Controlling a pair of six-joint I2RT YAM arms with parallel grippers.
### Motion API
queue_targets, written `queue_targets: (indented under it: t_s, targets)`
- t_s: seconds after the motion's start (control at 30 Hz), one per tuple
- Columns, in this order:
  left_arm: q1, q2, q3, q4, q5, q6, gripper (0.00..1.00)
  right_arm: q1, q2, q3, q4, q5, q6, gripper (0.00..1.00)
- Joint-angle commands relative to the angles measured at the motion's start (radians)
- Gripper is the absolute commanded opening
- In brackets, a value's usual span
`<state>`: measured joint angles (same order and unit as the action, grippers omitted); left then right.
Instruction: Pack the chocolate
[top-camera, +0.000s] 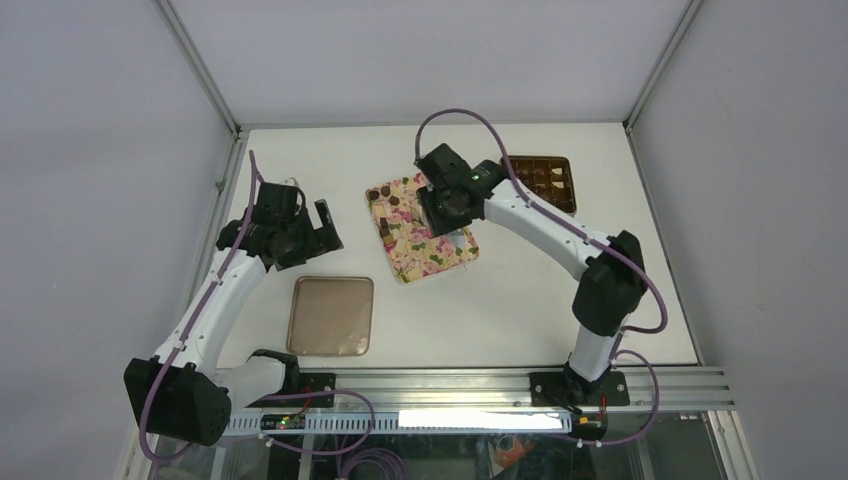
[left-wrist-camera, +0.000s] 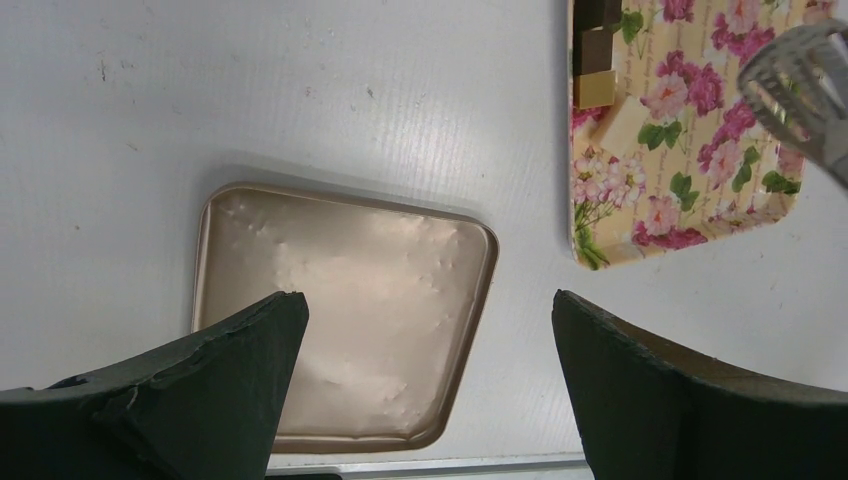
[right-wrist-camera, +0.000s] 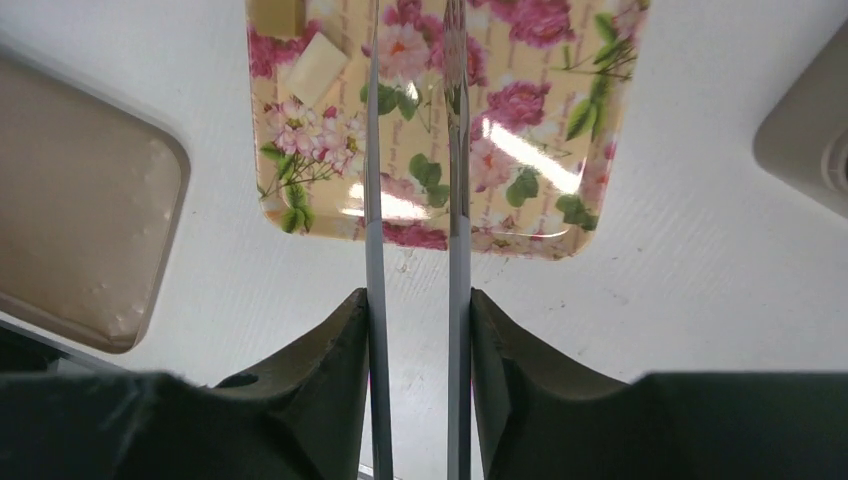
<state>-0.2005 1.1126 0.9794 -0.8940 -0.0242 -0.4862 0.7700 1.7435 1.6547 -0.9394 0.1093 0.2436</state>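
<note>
Several small chocolate pieces (top-camera: 391, 214) lie on the left part of a floral tray (top-camera: 440, 255). The left wrist view shows a dark piece (left-wrist-camera: 597, 45), a tan one and a white one at the tray's edge (left-wrist-camera: 610, 250). The right wrist view shows a white piece (right-wrist-camera: 318, 68) on the tray (right-wrist-camera: 520, 215). My right gripper (top-camera: 450, 205) (right-wrist-camera: 417, 310) is shut on metal tongs (right-wrist-camera: 456, 150), held over the tray; the tong tip shows in the left wrist view (left-wrist-camera: 800, 85). My left gripper (top-camera: 318, 225) (left-wrist-camera: 430, 320) is open and empty, above the table left of the tray.
A brown grid box (top-camera: 545, 180) holding a few pieces stands at the back right, behind my right arm. A flat tan lid (top-camera: 331, 316) (left-wrist-camera: 340, 310) (right-wrist-camera: 70, 200) lies at the front left, below my left gripper.
</note>
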Motion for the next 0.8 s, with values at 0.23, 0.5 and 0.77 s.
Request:
queue_targets:
  t_s: [0.23, 0.5, 0.77]
  targets:
    - [0.013, -0.055, 0.021, 0.004, -0.002, -0.003, 0.99, 0.091, 0.08, 0.041, 0.011, -0.011, 0.12, 0.42]
    - [0.013, -0.059, 0.023, 0.0, 0.0, 0.004, 0.99, 0.116, 0.103, 0.027, 0.02, -0.02, 0.184, 0.45]
    - [0.013, -0.063, 0.018, -0.002, 0.002, 0.005, 0.99, 0.159, 0.152, 0.077, -0.04, 0.045, 0.169, 0.46]
